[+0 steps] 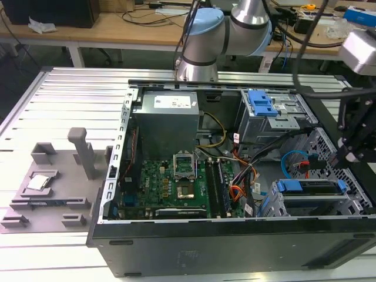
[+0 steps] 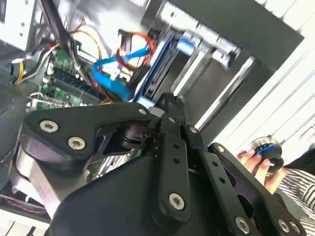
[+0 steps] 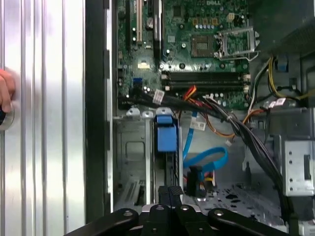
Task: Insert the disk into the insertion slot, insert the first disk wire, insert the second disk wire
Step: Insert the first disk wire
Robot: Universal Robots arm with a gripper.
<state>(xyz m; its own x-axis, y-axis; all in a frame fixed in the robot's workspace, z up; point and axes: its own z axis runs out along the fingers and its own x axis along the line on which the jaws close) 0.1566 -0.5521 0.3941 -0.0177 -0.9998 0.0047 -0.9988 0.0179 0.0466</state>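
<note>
The disk (image 1: 310, 187), in its blue frame (image 3: 166, 133), lies inside the insertion slot of the silver drive cage (image 1: 320, 205) at the exterior view's lower right. A blue wire (image 1: 292, 163) loops just beyond it, and its black plug (image 3: 194, 178) hangs beside the disk's end. My gripper (image 1: 339, 157) hovers over the far end of the cage, and in the first wrist view its gripper fingertips (image 3: 169, 190) are shut together with nothing between them, right next to the black plug. The second wrist view has the gripper (image 2: 166, 98) pointing at the blue wire (image 2: 112, 73).
A taller grey box with a blue latch plate (image 1: 261, 103) stands behind the cage. The motherboard (image 1: 167, 182), a black cable bundle (image 3: 241, 130) and orange wires (image 3: 189, 93) fill the case. A person's hand (image 2: 252, 160) rests outside the case wall. Grey fixtures (image 1: 53, 176) sit on the ribbed table.
</note>
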